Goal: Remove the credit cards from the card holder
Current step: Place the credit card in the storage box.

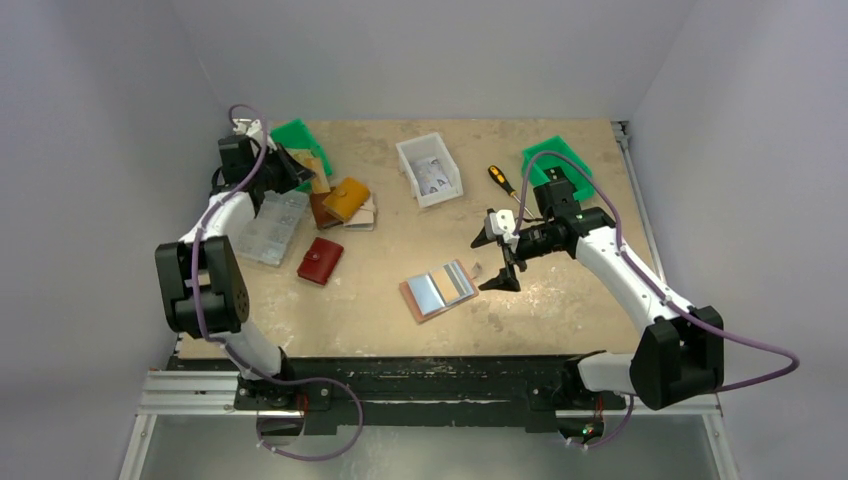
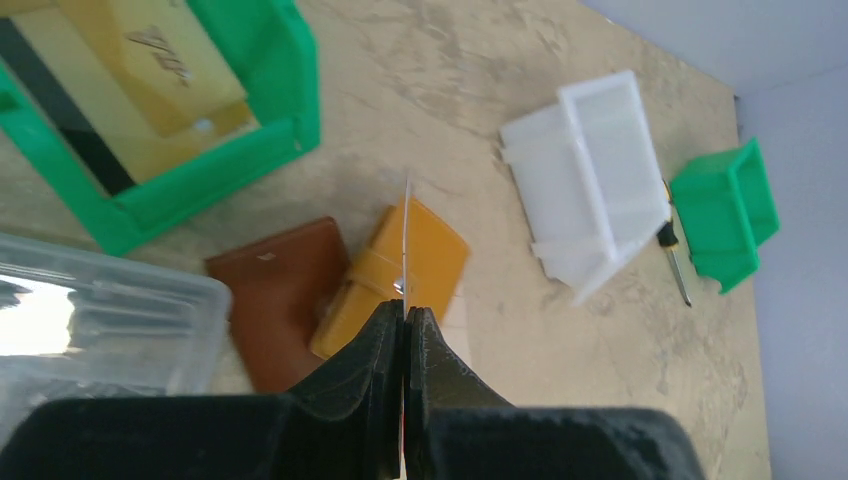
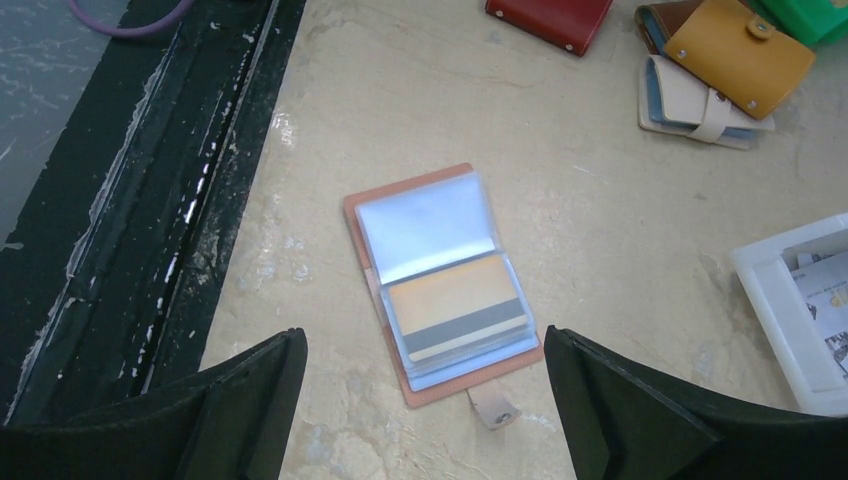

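Observation:
The card holder (image 1: 438, 291) lies open on the table near the front middle, and it also shows in the right wrist view (image 3: 440, 290). A tan-gold credit card (image 3: 458, 305) with a dark stripe sits in its right clear sleeve. My right gripper (image 1: 505, 266) is open and empty, just right of the holder, and the wrist view shows the fingers (image 3: 640, 410) spread on either side of it. My left gripper (image 1: 298, 172) is at the far left by a green bin (image 1: 300, 140). It is shut on a thin card seen edge-on (image 2: 406, 240).
Flat tan pieces (image 2: 150, 60) lie in the left green bin. A mustard wallet (image 1: 346, 197), brown wallet (image 2: 280, 290), red pouch (image 1: 320, 260) and clear plastic box (image 1: 270, 226) sit at left. A white bin (image 1: 429, 168), screwdriver (image 1: 501, 181) and second green bin (image 1: 557, 165) stand at the back.

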